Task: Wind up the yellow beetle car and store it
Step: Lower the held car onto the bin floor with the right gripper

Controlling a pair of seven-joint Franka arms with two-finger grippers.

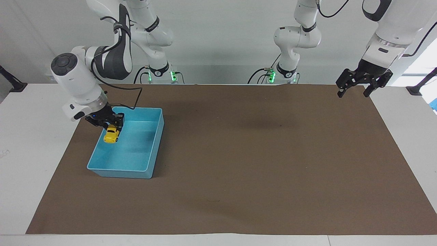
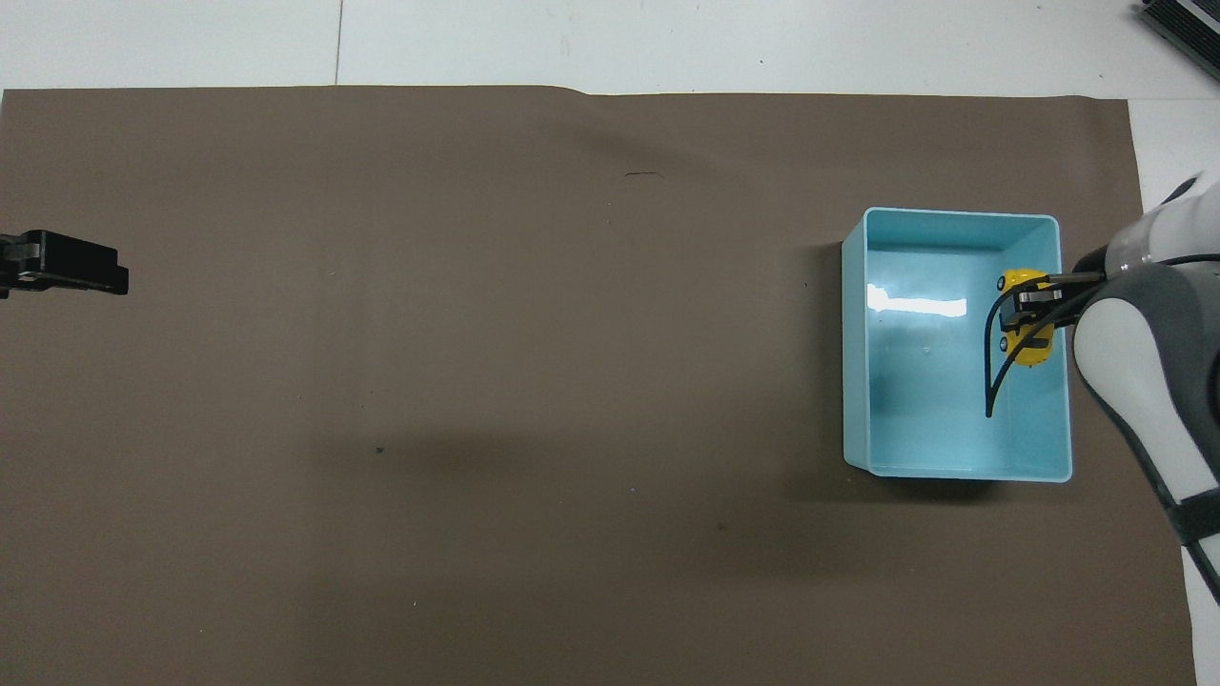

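Over blue tray [image 1: 155,143] | right end effector [image 1: 111,125] clamps yellow beetle car [image 1: 111,134]

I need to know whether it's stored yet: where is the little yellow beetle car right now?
The small yellow beetle-shaped toy car is held in the right claw, over the open blue plastic tray at the right arm's end of the brown mat, by the tray's outer wall.

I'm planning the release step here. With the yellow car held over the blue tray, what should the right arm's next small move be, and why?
Probably lower it a little, then open. The right gripper is shut on the yellow beetle car, which hangs over the blue tray near one wall, seemingly above the floor. The left gripper waits open.
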